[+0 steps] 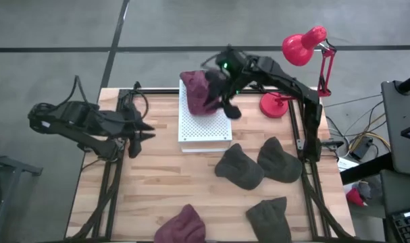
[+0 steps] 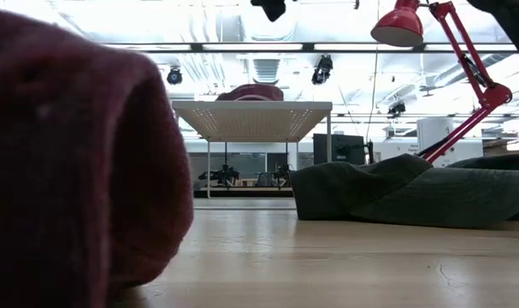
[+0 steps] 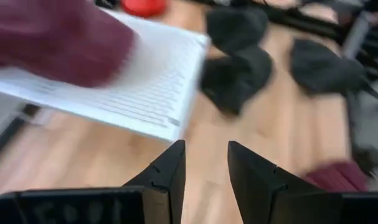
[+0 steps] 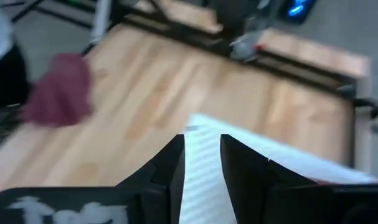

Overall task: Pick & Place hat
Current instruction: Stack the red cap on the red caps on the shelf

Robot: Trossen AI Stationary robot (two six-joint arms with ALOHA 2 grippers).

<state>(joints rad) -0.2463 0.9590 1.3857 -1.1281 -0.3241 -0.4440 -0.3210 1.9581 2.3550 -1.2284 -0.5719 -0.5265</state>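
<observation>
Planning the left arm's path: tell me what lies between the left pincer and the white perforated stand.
Nothing: in the high view, only bare wooden table separates the left pincer from the white perforated stand.

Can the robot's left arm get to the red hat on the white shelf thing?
Probably yes. The left claw sits open over bare wood just beside the white perforated stand, with nothing between them. But the right claw hovers right by the maroon hat on the stand's far end, so the arms might bump.

maroon hat (image 1: pixel 196 91) on white rack (image 1: pixel 205 118) | right hand (image 1: pixel 226 106) just beside it | left hand (image 1: pixel 138 131) apart, above table (image 1: pixel 144 196)
</observation>
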